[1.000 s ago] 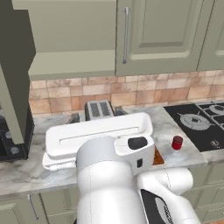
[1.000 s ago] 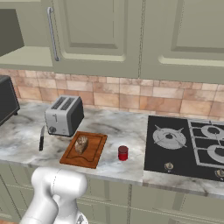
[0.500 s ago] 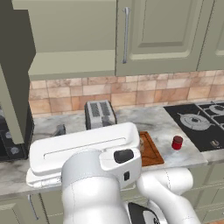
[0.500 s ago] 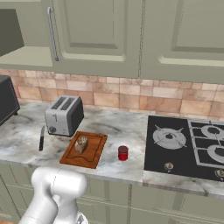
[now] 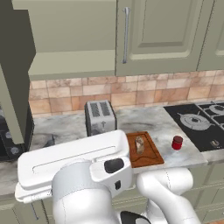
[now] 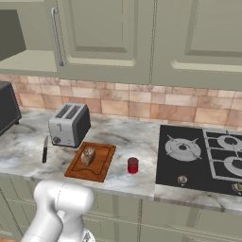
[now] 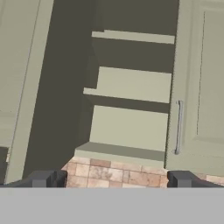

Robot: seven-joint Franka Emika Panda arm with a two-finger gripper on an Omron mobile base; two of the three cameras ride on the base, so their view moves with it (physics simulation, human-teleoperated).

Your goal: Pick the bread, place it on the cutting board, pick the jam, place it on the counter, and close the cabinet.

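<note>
Since a second ago the white arm's broad link has swung further left and lower across the left base view, uncovering the cutting board (image 5: 144, 149) that it had largely hidden; the bread, the jam and the toaster have stayed where they were. On the bench (image 6: 118, 142), the bread (image 6: 87, 155) lies on the cutting board, toward its far half, and the board sits just in front of and to the right of the silver toaster (image 6: 69, 125). Just beside the board's right edge, apart from it, the jam (image 6: 133, 165) stands upright on the marbled stone, between the board and the black stovetop (image 6: 203, 158). A dark-handled knife (image 6: 45, 149) lies on the bench left of the board, near the toaster. In the hand view the gripper (image 7: 111, 179) faces the cabinet (image 7: 127, 100): its left door (image 7: 19, 87) is swung open, showing the dark interior and inner shelves, while the right door with the silver bar handle (image 7: 178, 127) is shut. The jaws stand wide apart with nothing between them, their two dark tips at either side above the tiled backsplash (image 7: 118, 175).
</note>
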